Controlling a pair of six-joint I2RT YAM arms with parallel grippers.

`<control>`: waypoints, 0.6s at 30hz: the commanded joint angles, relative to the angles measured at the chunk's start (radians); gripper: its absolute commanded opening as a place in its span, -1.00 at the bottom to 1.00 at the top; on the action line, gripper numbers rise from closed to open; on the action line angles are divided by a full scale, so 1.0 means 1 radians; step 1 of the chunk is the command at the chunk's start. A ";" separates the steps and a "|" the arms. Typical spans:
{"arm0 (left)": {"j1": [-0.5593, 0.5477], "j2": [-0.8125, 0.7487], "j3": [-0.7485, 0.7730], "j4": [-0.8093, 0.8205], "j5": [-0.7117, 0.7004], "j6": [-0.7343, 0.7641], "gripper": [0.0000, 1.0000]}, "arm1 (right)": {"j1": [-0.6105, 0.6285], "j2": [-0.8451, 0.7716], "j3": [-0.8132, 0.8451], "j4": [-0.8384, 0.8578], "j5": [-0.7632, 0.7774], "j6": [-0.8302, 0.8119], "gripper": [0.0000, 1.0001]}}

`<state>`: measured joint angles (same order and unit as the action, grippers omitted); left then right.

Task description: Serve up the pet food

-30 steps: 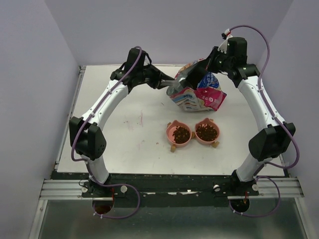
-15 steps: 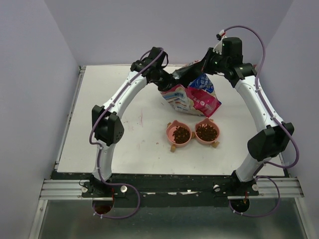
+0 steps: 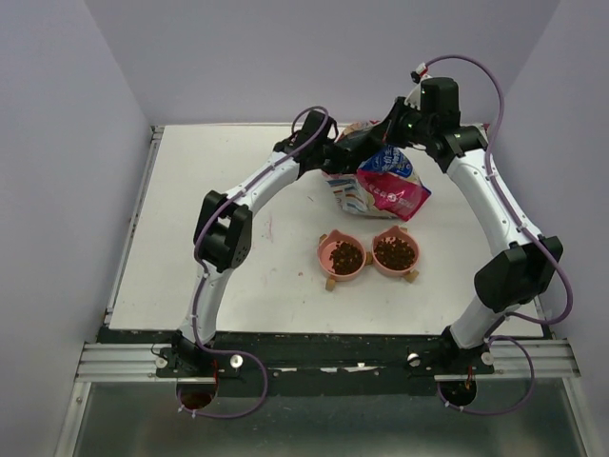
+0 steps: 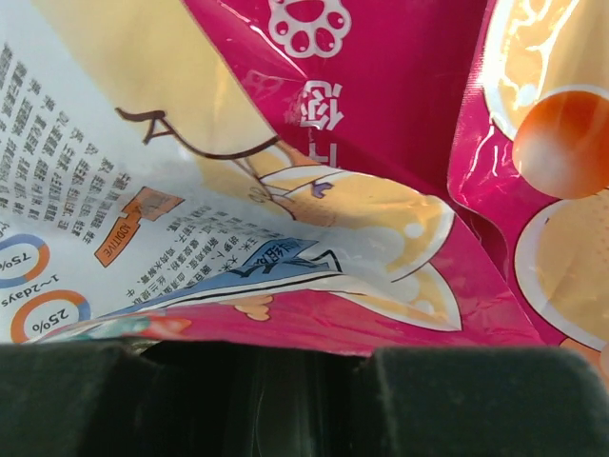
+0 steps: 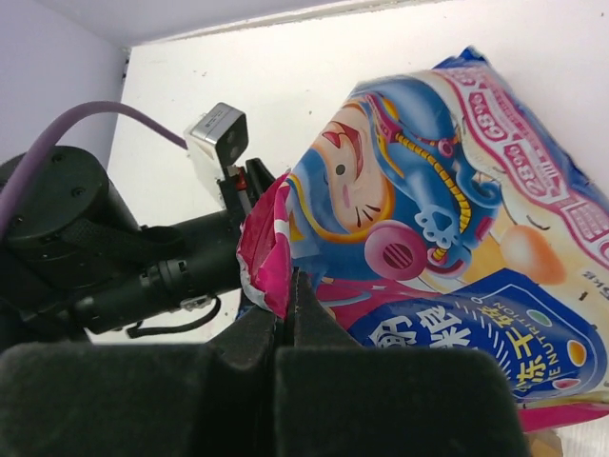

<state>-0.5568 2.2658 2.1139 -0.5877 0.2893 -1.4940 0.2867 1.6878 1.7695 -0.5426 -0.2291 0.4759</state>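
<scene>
Evidently pet food [image 3: 345, 255] lies in both cat-eared bowls [image 3: 322, 252]. Left fingers [image 4: 86, 390], partly closed, hold a scoop in the bag, and right fingers [image 5: 238, 352], pinched tight, hold the bag [image 3: 385, 190] behind the bowls. More work with the scoop appears outstanding.

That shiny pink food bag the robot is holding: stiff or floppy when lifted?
Likely floppy: the bag is creased and crumples where the right jaws pinch its edge. Its glossy film probably slips easily.
</scene>
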 commanded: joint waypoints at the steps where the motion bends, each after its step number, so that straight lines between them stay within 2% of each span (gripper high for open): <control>1: 0.014 0.008 -0.208 0.709 0.139 -0.170 -1.00 | -0.014 -0.099 0.007 0.145 -0.039 0.041 -1.00; 4: 0.055 -0.064 -0.311 0.937 0.180 -0.218 -1.00 | -0.046 -0.070 0.036 0.151 -0.047 0.032 -1.00; 11: 0.115 -0.163 -0.443 1.267 0.312 -0.374 -1.00 | -0.112 0.013 0.123 0.147 -0.065 0.027 -1.00; 15: 0.124 -0.218 -0.505 1.261 0.392 -0.391 -1.00 | -0.132 0.039 0.153 0.144 -0.067 0.021 -1.00; 18: 0.132 -0.276 -0.593 1.276 0.401 -0.411 -1.00 | -0.136 0.049 0.183 0.122 -0.047 -0.002 -1.00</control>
<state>-0.4404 2.1117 1.5967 0.5022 0.6346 -1.8278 0.1505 1.7565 1.8545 -0.5224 -0.2260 0.4736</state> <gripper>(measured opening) 0.316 0.006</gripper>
